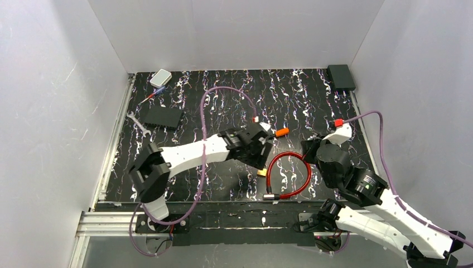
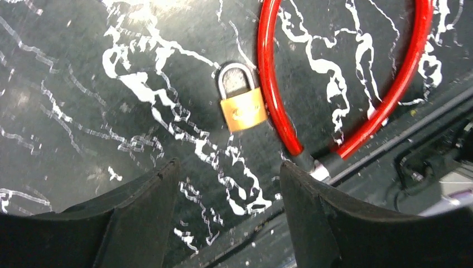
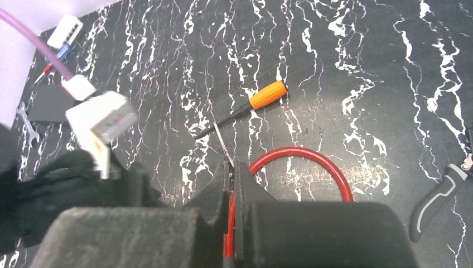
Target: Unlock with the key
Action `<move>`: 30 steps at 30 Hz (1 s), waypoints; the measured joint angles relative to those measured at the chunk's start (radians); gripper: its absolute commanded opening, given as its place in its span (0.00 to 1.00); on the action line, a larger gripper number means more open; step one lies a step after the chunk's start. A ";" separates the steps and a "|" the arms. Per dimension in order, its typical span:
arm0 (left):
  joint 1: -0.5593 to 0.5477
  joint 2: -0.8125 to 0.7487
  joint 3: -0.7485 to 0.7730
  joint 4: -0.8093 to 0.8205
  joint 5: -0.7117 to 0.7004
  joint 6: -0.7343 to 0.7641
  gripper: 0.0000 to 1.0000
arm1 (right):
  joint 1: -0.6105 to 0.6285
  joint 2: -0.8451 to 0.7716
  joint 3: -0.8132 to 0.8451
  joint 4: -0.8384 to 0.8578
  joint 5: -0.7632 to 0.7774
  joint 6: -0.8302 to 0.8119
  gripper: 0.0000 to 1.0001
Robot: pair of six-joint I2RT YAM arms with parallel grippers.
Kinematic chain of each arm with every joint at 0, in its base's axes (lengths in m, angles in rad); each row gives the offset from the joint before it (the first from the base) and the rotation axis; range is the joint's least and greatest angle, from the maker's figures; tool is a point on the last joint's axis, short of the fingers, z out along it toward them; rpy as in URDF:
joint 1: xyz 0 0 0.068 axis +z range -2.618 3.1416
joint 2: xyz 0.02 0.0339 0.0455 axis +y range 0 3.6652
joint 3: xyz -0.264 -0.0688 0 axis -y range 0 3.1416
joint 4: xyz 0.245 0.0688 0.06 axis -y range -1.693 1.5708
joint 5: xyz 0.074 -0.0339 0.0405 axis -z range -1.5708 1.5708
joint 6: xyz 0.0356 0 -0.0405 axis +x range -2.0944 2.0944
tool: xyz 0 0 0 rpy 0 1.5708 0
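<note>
A small brass padlock (image 2: 242, 109) lies flat on the black marbled table, its shackle toward the back, touching the left side of a red cable loop (image 2: 273, 84). My left gripper (image 2: 228, 164) hovers just short of it, open, with nothing between the fingers. From above, the padlock (image 1: 262, 172) sits below the left gripper (image 1: 266, 157). My right gripper (image 3: 233, 166) is shut over the cable loop (image 3: 312, 156). A thin silvery blade (image 3: 223, 146) sticks out of its jaws, edge-on; it looks like the key. In the top view the right gripper (image 1: 305, 146) is raised, and the key is too small to see there.
An orange-handled screwdriver (image 1: 281, 132) lies beyond the two grippers. Pliers (image 3: 440, 190) lie to the right. At the back left are a wrench (image 1: 136, 123), a flat black box (image 1: 162, 116) and a white box (image 1: 160, 77). The table's front rail (image 2: 390, 139) runs close to the padlock.
</note>
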 measured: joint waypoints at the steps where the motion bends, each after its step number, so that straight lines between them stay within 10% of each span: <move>1: -0.005 0.017 0.011 -0.007 -0.003 0.001 0.64 | 0.000 -0.005 0.001 -0.003 0.003 0.000 0.01; 10: -0.097 0.278 0.174 -0.090 -0.090 0.020 0.62 | 0.000 -0.046 0.008 -0.041 0.031 0.000 0.01; 30: -0.097 0.347 0.202 -0.126 -0.113 0.001 0.69 | 0.000 -0.067 0.008 -0.051 0.030 0.000 0.01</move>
